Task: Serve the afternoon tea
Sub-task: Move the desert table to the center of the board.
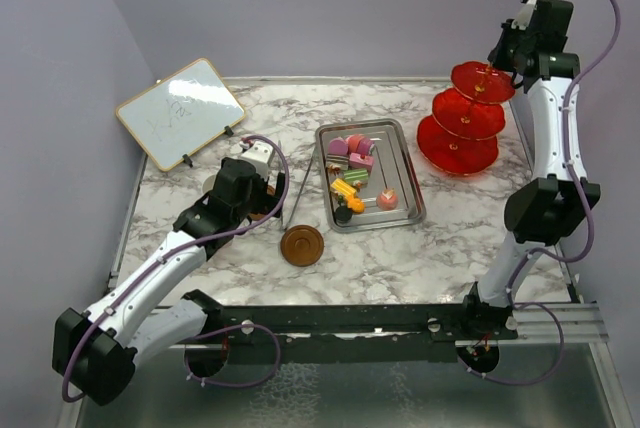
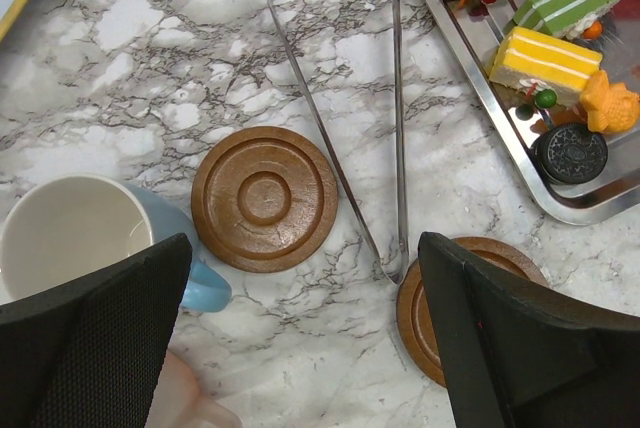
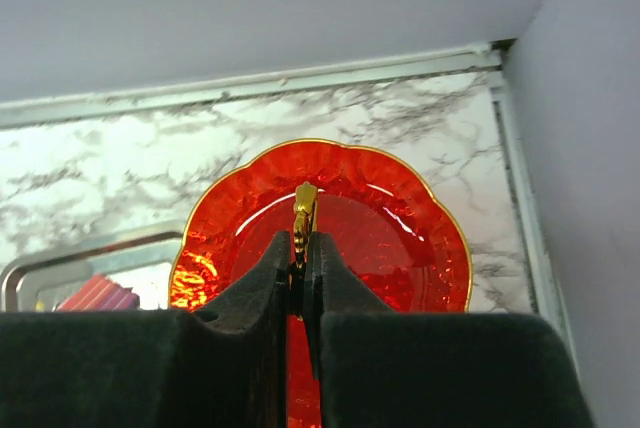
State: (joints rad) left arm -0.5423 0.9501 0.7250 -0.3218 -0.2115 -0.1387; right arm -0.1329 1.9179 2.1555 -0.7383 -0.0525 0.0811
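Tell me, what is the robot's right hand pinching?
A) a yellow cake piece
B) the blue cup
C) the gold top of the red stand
C: the right wrist view shows the right gripper closed on the gold finial above the red stand.

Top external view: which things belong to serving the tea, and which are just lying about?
Job: red tiered stand, cake pieces, blue cup, brown saucer, second saucer, steel tray, metal tongs.
Lying about: whiteboard.
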